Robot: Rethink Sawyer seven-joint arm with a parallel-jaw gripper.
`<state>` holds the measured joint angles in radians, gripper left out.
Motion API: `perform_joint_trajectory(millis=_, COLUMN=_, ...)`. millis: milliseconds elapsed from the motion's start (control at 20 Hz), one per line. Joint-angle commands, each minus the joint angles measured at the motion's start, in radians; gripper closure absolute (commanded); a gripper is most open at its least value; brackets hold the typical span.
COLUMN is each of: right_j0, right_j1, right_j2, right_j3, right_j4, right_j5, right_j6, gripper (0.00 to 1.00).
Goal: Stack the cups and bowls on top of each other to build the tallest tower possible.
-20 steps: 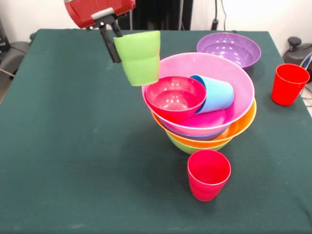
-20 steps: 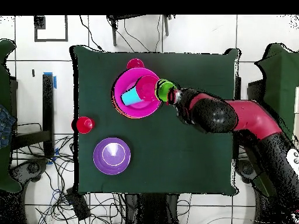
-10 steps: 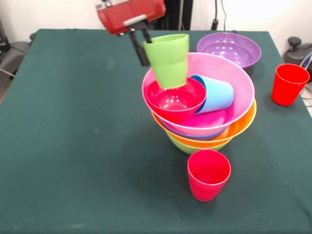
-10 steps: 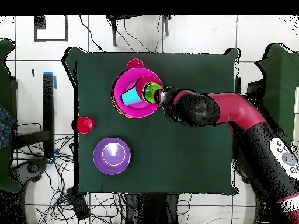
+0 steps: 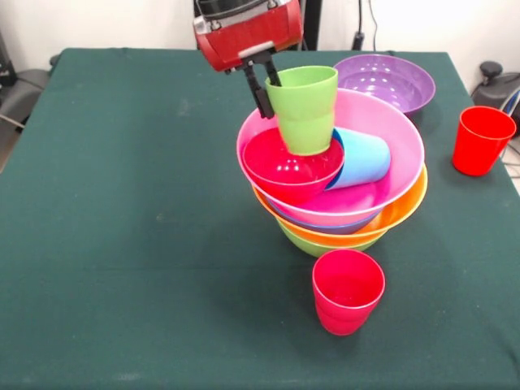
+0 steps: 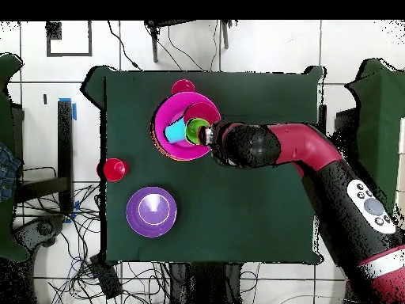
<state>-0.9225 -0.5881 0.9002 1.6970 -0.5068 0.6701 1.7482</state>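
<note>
Two red cups sit loose on the green tablecloth point(image 5: 122, 244). One red cup point(image 5: 348, 291) is nearest the camera, just in front of the tower point(image 5: 341, 207), and the other red cup point(image 5: 481, 140) is off at the right edge, well apart from everything.

Behind that near cup is the stack of nested bowls: lime green bowl point(image 5: 313, 244) at the bottom with only a sliver of rim showing, the orange bowl point(image 5: 400, 213) above it, a thin bit of blue rim, then the big pink bowl point(image 5: 388, 134) on top as the widest. Inside the pink one, the small red bowl point(image 5: 286, 166) leans toward the left side, and the sky blue cup point(image 5: 361, 158) lies tipped on its side right next to it, touching it.

Over the small red bowl, the gripper point(image 5: 265, 81) is clamped on the rim of the lime green cup point(image 5: 304, 110), one finger inside and one outside. The cup is upright, mouth up, with its bottom down in the red bowl's opening; can't tell if it's actually touching.

Farthest back, the purple bowl point(image 5: 382, 81) sits alone on the cloth behind the tower.
</note>
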Motion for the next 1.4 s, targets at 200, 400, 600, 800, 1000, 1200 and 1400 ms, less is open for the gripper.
perform_joint_trajectory(millis=200, right_j0=0.06, right_j1=0.069, right_j2=-0.135, right_j3=-0.078, right_j4=0.004, right_j5=0.133, right_j6=-0.031, gripper=1.0)
perform_joint_trajectory(millis=400, right_j0=0.062, right_j1=0.067, right_j2=-0.142, right_j3=-0.072, right_j4=0.01, right_j5=0.125, right_j6=-0.03, gripper=1.0)
perform_joint_trajectory(millis=600, right_j0=0.066, right_j1=0.069, right_j2=-0.149, right_j3=-0.076, right_j4=0.023, right_j5=0.129, right_j6=-0.024, gripper=1.0)
perform_joint_trajectory(millis=800, right_j0=0.069, right_j1=0.065, right_j2=-0.15, right_j3=-0.077, right_j4=0.032, right_j5=0.131, right_j6=-0.033, gripper=1.0)
perform_joint_trajectory(millis=1000, right_j0=0.077, right_j1=0.056, right_j2=-0.153, right_j3=-0.082, right_j4=0.048, right_j5=0.145, right_j6=-0.034, gripper=1.0)
perform_joint_trajectory(millis=1200, right_j0=0.092, right_j1=0.022, right_j2=-0.171, right_j3=-0.082, right_j4=0.094, right_j5=0.177, right_j6=0.022, gripper=0.0)
perform_joint_trajectory(millis=1400, right_j0=0.093, right_j1=-0.019, right_j2=-0.141, right_j3=-0.087, right_j4=0.127, right_j5=0.231, right_j6=-0.013, gripper=0.0)
